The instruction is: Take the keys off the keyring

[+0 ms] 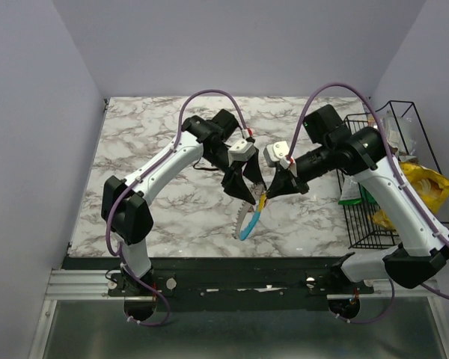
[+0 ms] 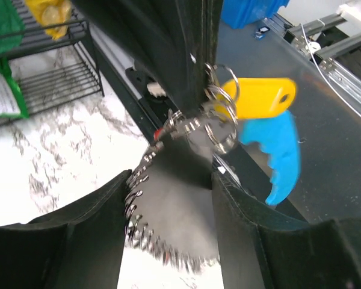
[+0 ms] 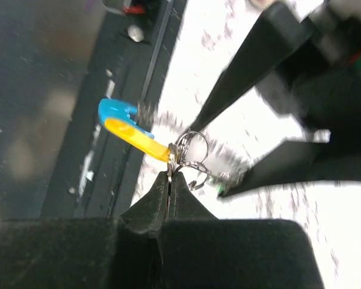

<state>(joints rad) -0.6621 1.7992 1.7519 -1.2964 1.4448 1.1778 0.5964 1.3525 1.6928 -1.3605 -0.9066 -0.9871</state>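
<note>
Marble tabletop [image 1: 157, 157] lies under both arms, which meet above its middle. My right claw [image 3: 170, 178] is pressed fully together on the small split rings [image 3: 192, 144] at its tips. Just beyond those tips hang the keys [image 3: 135, 135]: a yellow-orange head, with a speck of green [image 3: 220, 190] off to one side. Facing it, my left claw [image 2: 171, 183] stands wide around the keyring [image 2: 145, 208], whose grey, coil-edged part fills the gap from pad to pad. I judge that to be a grip still closing on the loop. Its blue section [image 2: 280, 156] curves away past the yellow head. No key is off yet, as far as I can see, so every one is left to work free. Only the left wrist view shows a red head [image 2: 158, 133]. The overhead view shows the wire basket [image 1: 389, 217], well out on the right claw's far side.
</note>
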